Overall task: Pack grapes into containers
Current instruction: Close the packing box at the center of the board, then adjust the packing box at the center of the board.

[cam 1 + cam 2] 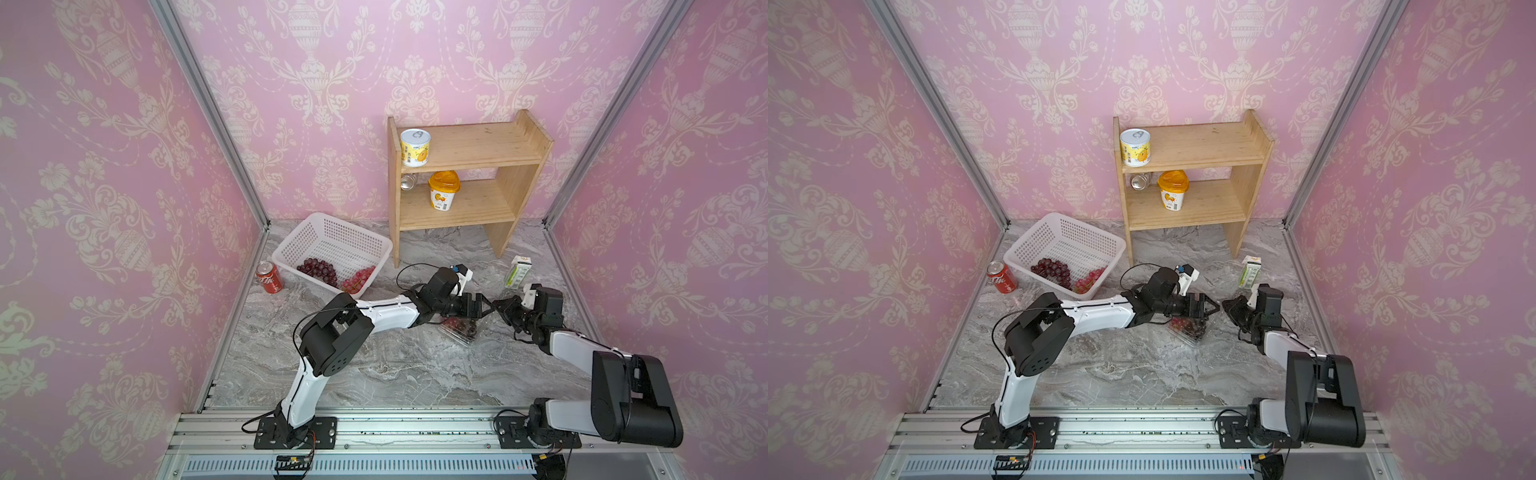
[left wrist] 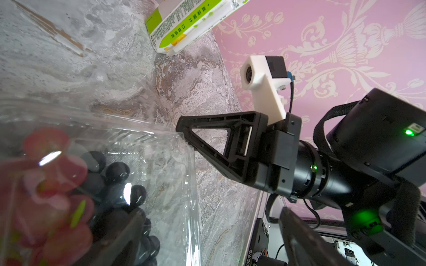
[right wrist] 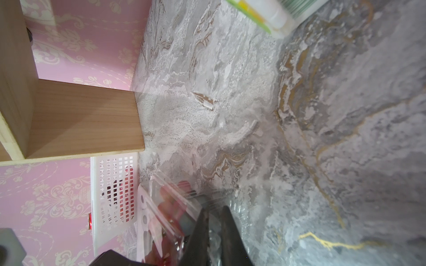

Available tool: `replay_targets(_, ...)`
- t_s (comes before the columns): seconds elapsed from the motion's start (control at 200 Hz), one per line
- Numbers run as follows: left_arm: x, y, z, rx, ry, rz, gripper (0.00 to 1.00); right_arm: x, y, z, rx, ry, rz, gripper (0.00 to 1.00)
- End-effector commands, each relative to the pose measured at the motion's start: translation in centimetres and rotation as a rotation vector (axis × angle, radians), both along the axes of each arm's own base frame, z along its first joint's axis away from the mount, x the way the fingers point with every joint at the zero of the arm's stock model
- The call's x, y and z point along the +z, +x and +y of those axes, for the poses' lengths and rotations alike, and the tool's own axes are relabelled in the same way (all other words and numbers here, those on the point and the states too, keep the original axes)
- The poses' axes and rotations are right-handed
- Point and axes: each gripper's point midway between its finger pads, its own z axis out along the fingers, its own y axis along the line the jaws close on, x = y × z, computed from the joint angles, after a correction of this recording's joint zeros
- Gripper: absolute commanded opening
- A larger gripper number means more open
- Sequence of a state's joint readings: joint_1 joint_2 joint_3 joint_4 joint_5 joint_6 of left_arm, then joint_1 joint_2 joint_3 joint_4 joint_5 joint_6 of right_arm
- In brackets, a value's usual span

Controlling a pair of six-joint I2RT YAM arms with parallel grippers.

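While the left gripper (image 1: 486,306) hung spread wide over the grapes (image 2: 116,173), the right gripper (image 3: 213,215) pinched the container (image 2: 161,144) edge.

Your light is bright and even, shadows soft; both top views bow at the edges; nearest grapes (image 2: 57,165) blur under glare.

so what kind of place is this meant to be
Likely a staged robot test booth: pink patterned wallpaper panels in aluminium posts, a grey marble-look tabletop, and a metal rail carrying both arm bases.
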State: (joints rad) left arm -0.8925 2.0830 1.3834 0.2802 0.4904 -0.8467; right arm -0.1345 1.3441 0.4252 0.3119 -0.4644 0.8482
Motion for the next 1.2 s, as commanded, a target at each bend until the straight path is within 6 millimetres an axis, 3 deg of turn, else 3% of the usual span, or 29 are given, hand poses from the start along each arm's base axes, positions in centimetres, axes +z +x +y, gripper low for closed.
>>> replay_targets(0.0, -2.5, -0.4, 1.4, 0.010, 0.088, 0.022, 0.94, -3.8, -2.8, 0.7, -0.001, 0.016, 0.158, 0.12)
replay_targets(0.265, -2.5, -0.3, 1.7, 0.011, 0.098, 0.015, 0.94, -4.5, -3.4, 1.3, 0.011, 0.019, 0.165, 0.14)
replay_targets(0.675, -1.8, 0.7, 3.3, 0.034, 0.123, -0.012, 0.94, -5.3, -5.9, 2.4, 0.034, 0.023, 0.183, 0.18)
replay_targets(1.196, -2.4, 1.9, 6.7, 0.091, 0.164, -0.012, 0.94, -4.2, -6.9, 5.4, 0.147, 0.023, 0.138, 0.23)
